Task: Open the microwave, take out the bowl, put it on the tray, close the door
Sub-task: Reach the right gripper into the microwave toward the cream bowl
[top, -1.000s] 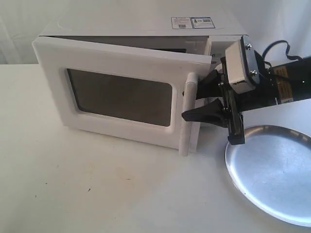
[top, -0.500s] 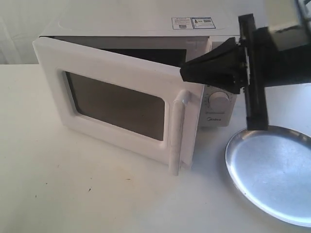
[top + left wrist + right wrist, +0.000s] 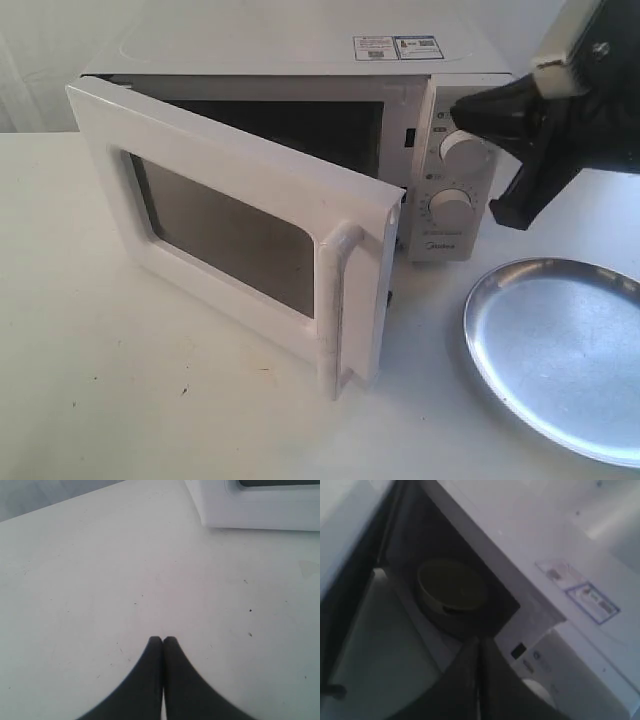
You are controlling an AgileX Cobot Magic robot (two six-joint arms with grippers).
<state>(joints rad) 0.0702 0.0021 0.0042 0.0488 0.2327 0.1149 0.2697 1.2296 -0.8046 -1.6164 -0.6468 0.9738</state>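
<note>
The white microwave (image 3: 300, 50) stands at the back with its door (image 3: 240, 225) swung partly open; the tall handle (image 3: 338, 305) faces forward. Inside the dark cavity sits the cream bowl (image 3: 452, 587), seen only in the right wrist view. My right gripper (image 3: 462, 108) hovers in front of the upper knob (image 3: 464, 148), shut and empty, tips together (image 3: 479, 641). The silver tray (image 3: 560, 350) lies on the table at the front right. My left gripper (image 3: 162, 639) is shut and empty above bare table, out of the exterior view.
A white table (image 3: 150, 400) carries everything. The lower knob (image 3: 452, 208) sits under the upper one. The open door juts out over the table's middle. A corner of the microwave (image 3: 250, 505) shows in the left wrist view.
The door has swung further open. My right gripper has left the handle, risen and moved right to the knob panel.
</note>
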